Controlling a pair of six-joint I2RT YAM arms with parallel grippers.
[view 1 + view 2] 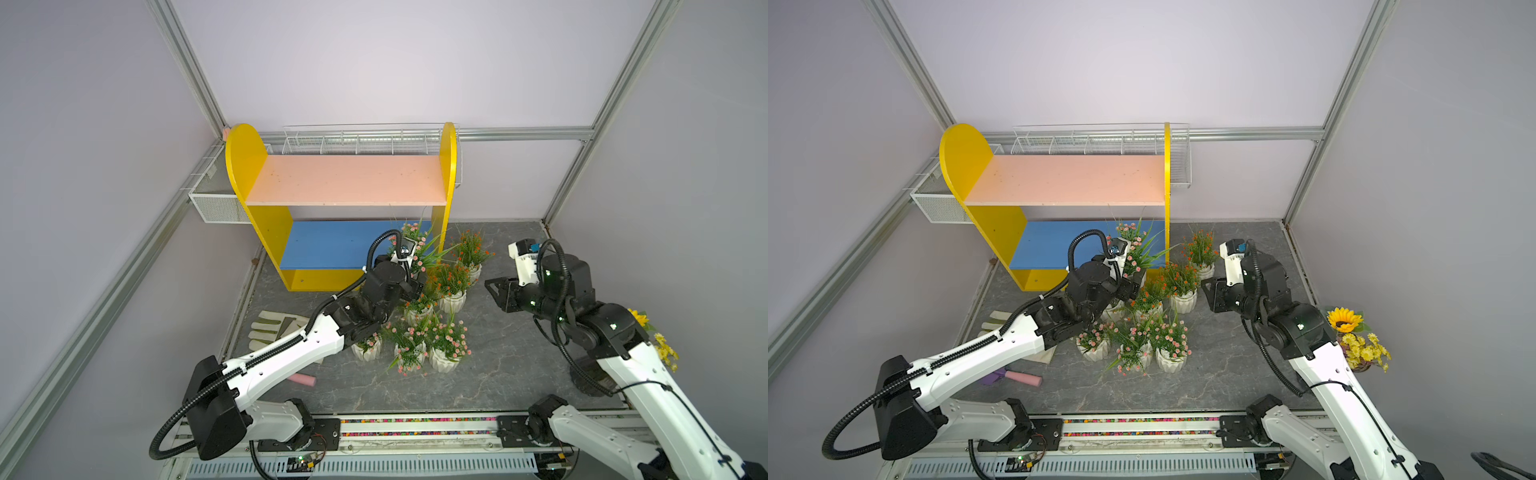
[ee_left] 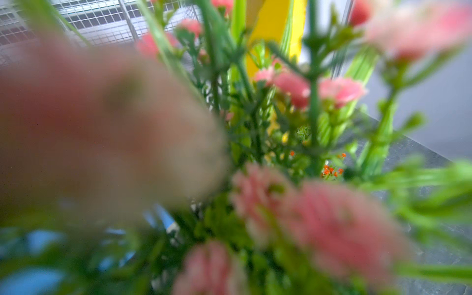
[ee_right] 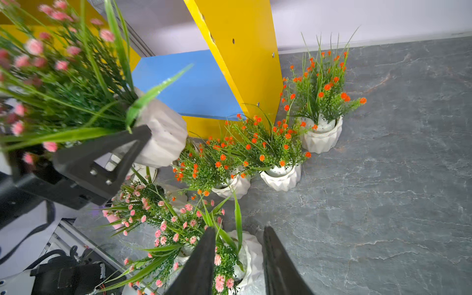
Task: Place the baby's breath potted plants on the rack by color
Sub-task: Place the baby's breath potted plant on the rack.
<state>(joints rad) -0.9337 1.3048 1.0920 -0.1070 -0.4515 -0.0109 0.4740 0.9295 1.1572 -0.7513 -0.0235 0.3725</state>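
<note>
Since both boards of the rack (image 1: 345, 180) are bare, basically nothing's placed yet. Going left to right: the left gripper (image 3: 143, 143) is clamped on the white ribbed pot of a pink plant (image 3: 163, 132), lifted off the floor just in front of the blue board. Seven more pots (image 1: 451, 300) sit clustered on the grey floor beside the rack, pink ones nearer, orange-red ones behind. Over on the right, the right gripper (image 3: 238, 258) hangs empty, jaws parted.
</note>
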